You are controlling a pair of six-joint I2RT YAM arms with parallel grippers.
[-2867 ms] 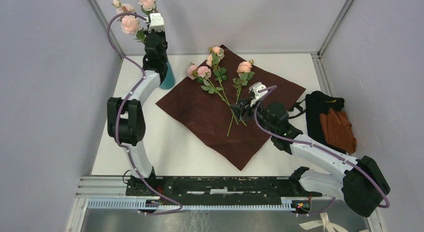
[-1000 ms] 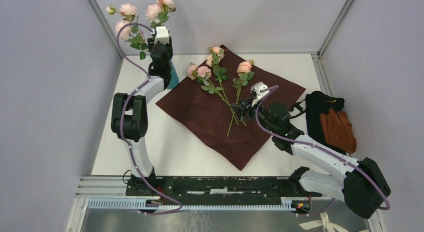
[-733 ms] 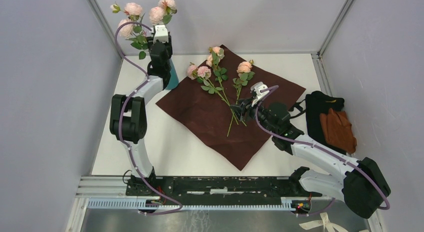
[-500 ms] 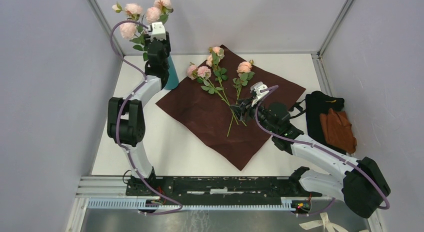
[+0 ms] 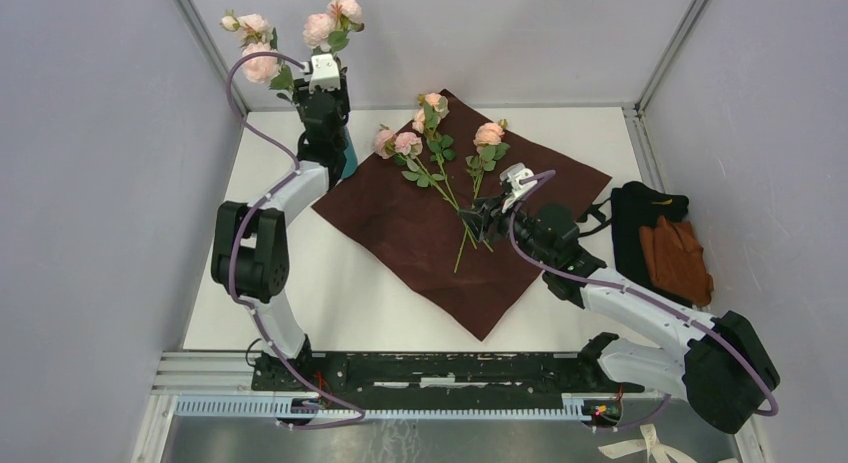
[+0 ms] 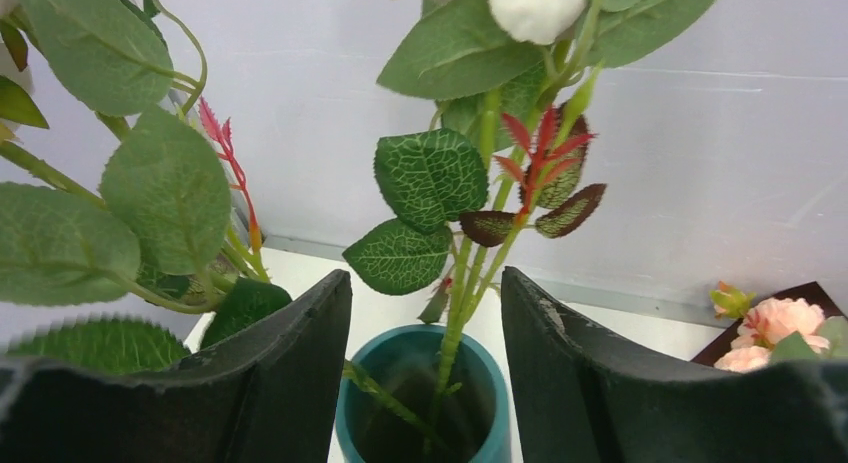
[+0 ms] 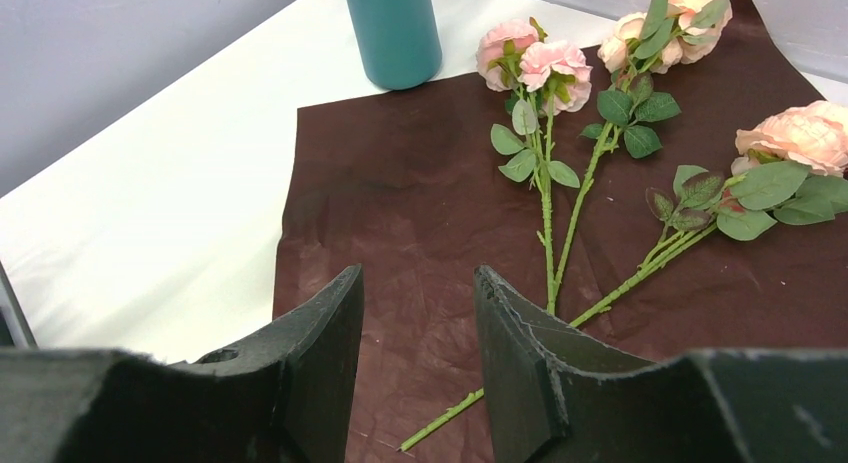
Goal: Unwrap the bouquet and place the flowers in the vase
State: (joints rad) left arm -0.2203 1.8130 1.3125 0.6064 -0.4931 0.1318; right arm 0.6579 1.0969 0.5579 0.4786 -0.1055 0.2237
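Flowers (image 6: 430, 178) standing upright in vase (image 6: 400, 333), stems vertical, left gripper (image 6: 425, 278) and right gripper (image 7: 417, 278) jaws apart

Bright, even, diffuse light with soft shadows; pictures sharp.

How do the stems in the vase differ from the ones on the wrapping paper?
Pose: the vase stems stand upright, ends down inside the teal vase; the paper stems lie flat on the maroon wrapping paper.
Place: the vase stems rise between the left gripper's open fingers; the paper stems stretch away from the right gripper's open fingers.
Shared: pink roses on green leafy stems.
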